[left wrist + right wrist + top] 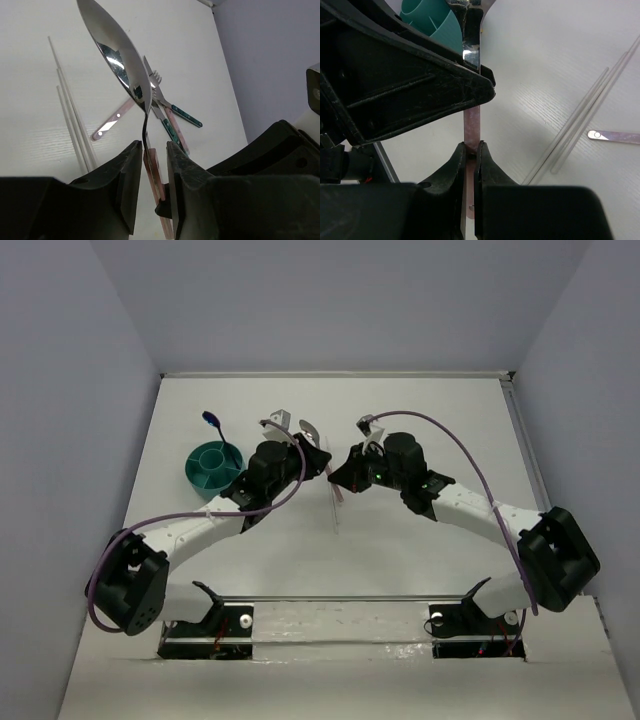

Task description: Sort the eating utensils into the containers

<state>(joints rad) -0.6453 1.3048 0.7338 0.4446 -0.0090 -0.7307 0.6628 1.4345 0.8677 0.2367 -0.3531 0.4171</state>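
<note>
Right of the teal cup, the right end effector is pinching the spoon by its pink handle. The left end effector is bracketing the same handle, though I cannot tell whether it is gripping.

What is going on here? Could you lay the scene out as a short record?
held item: pink-handled spoon, up in the air
right gripper: shut on the spoon's handle
left gripper: fingers either side of the same handle; grip unclear
container: teal divided cup, a blue utensil standing in it
lying loose: white chopsticks, teal-handled fork, second teal-handled piece, another pink-handled piece
</note>
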